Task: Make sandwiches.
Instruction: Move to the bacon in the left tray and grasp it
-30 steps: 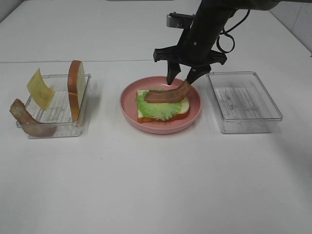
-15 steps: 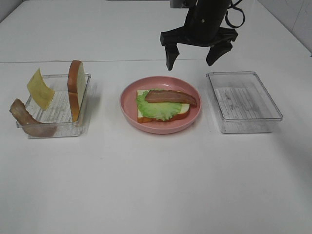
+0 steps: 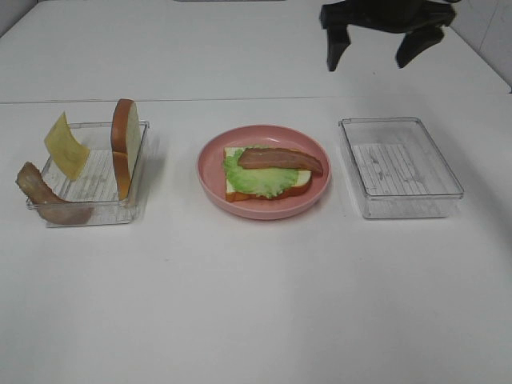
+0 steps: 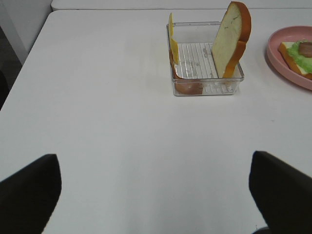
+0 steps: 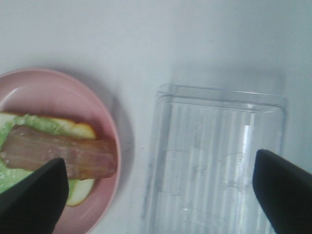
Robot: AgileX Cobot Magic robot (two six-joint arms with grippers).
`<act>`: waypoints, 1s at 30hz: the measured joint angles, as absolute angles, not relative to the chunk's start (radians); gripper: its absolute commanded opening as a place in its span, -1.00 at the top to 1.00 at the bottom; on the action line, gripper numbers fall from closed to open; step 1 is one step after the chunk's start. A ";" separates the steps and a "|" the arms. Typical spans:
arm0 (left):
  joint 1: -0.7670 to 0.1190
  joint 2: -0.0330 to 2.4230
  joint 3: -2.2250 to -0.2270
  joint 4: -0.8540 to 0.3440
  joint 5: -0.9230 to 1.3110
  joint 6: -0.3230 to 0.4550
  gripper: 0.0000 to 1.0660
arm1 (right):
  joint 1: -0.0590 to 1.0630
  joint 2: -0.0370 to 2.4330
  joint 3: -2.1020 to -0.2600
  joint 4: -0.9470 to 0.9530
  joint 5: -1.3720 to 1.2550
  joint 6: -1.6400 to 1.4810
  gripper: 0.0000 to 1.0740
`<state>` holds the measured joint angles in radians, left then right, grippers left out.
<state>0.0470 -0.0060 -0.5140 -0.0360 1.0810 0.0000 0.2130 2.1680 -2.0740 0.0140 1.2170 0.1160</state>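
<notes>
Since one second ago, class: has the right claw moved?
Yes. The right claw has pulled away from the pink plate, toward the view's upper right. It is open and empty, and the bacon strip lies on the lettuce leaf.

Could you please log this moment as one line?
plate: bread, lettuce, bacon stacked | right gripper: open, empty | left gripper: open, empty | left tray: bread slice, cheese, bacon strip

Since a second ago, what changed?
The right gripper let go of the bacon strip, now flat on the lettuce, and rose back and away, jaws open. Pink plate, left tray with bread slice, cheese and spare bacon, and right tray stayed put.
</notes>
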 measured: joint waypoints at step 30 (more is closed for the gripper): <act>0.047 -0.006 -0.514 -0.036 1.081 0.000 -0.92 | 0.089 1.008 -0.892 0.009 1.161 0.090 -0.79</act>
<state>0.0470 -0.0060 -0.5140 -0.0360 1.0810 0.0000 0.0890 1.0080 -0.8920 0.0090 1.1610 0.0900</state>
